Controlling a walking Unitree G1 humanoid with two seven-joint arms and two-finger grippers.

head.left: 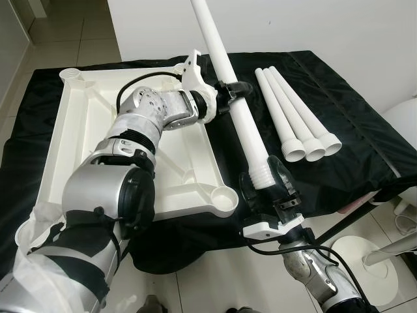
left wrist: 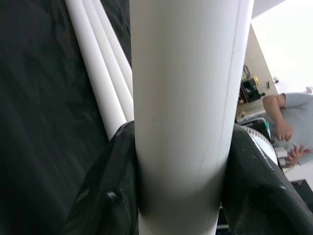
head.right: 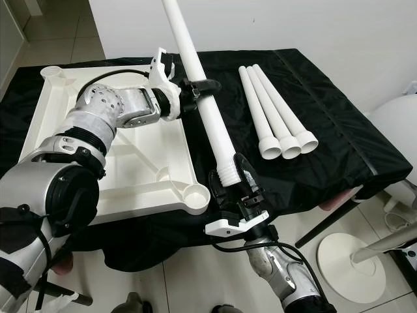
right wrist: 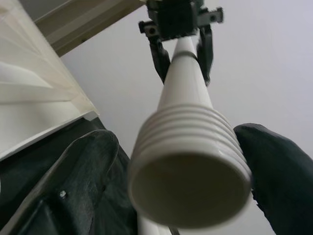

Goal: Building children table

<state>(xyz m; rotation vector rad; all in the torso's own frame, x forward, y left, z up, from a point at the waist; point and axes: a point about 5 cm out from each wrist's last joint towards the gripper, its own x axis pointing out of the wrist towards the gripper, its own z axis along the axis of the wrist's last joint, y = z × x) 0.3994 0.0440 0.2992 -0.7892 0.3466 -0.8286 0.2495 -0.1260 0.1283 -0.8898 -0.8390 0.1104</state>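
Observation:
A white table top (head.left: 71,130) lies upside down on the black-covered table, with round leg sockets at its corners. One long white table leg (head.left: 244,124) slants up above the top's right edge. My left gripper (head.left: 234,91) is shut on the leg's middle, and its fingers (left wrist: 107,196) press both sides of the leg (left wrist: 181,98). My right gripper (head.left: 268,181) is open around the leg's threaded lower end (right wrist: 190,171), just beside the near right corner socket (head.left: 225,195). Three more white legs (head.left: 296,120) lie side by side on the cloth to the right.
The black cloth (head.left: 352,150) hangs over the table's front and right edges. A white round stand base (head.left: 361,264) sits on the tiled floor to the right. A person (left wrist: 288,127) is in the background of the left wrist view.

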